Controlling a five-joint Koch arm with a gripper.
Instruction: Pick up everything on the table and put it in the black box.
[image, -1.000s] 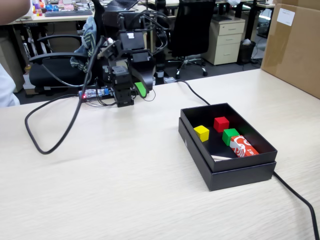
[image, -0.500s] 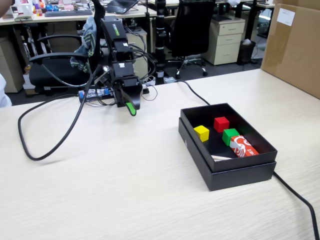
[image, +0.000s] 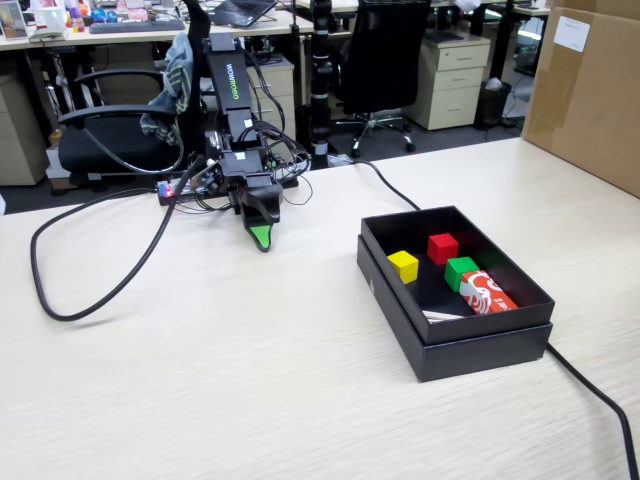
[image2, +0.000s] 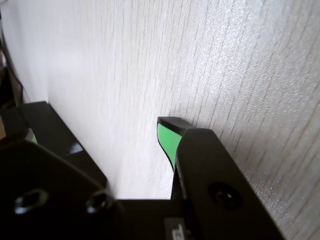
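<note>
Since the earlier frame the arm has lowered, bringing the gripper (image: 262, 240) tip-down above the table (image: 250, 370), well left of the black box (image: 480, 350). The jaws are apart. White lettering on the upper arm is unreadable. The yellow cube (image: 403, 266) sits inside the box, beside the red cube (image: 442, 248) and green cube (image: 461, 272). A broad bare tabletop lies between gripper and box.

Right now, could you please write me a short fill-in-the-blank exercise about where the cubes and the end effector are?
1. The yellow cube lies inside the ____ box.
2. The cube nearest the red printed packet is ____.
3. The end effector hangs over bare ____, not over the box.

Missing words: black; green; table
</note>
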